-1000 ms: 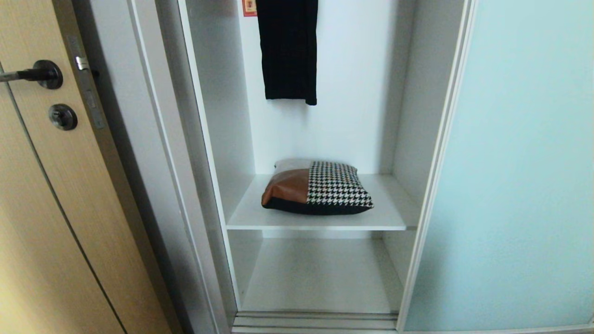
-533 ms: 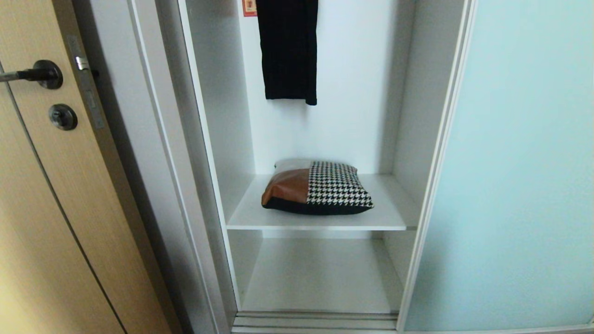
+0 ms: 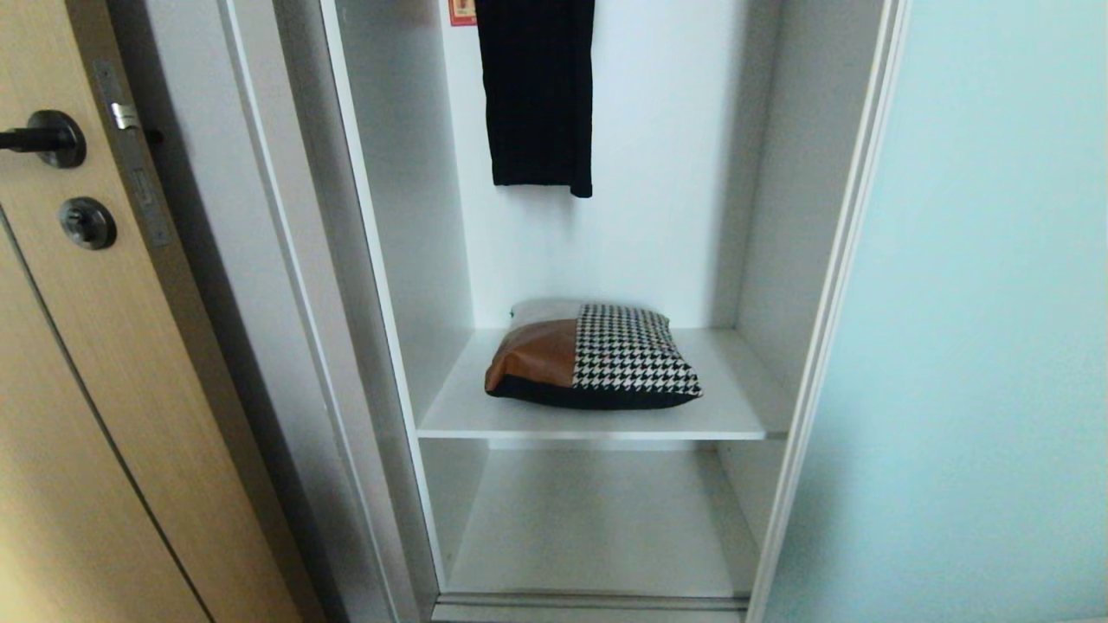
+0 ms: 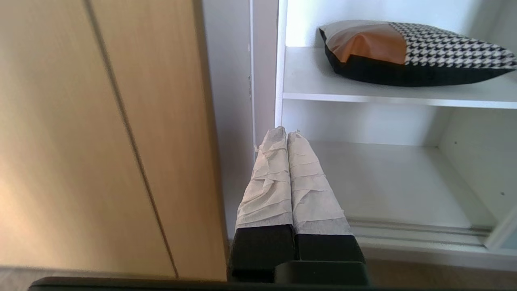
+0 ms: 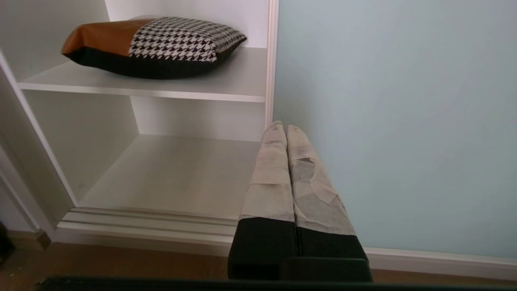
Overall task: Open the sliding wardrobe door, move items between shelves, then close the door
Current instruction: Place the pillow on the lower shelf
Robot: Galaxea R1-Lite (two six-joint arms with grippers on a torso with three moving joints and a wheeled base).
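Note:
The frosted pale blue-green sliding wardrobe door [image 3: 995, 303] stands pushed to the right, leaving the white wardrobe bay open. A tan-leather and houndstooth cushion bag [image 3: 593, 356] lies flat on the upper shelf [image 3: 736, 415]. The lower shelf [image 3: 597, 519] beneath it is bare. Neither arm shows in the head view. My left gripper [image 4: 286, 132] is shut with nothing in it, low in front of the bay's left wall, below the bag [image 4: 412, 50]. My right gripper [image 5: 281, 127] is shut and empty, low before the door's left edge [image 5: 271, 60], with the bag [image 5: 153, 44] up and away from it.
A black garment [image 3: 538, 91] hangs at the back of the bay above the bag. A light wood door [image 3: 78, 389] with a dark lever handle [image 3: 39, 138] stands to the left. The door track [image 5: 149, 224] runs along the bay's foot above a wooden floor.
The whole head view has shifted slightly closer to the wardrobe; the wood door's handle sits farther left. The bag and the door have not moved.

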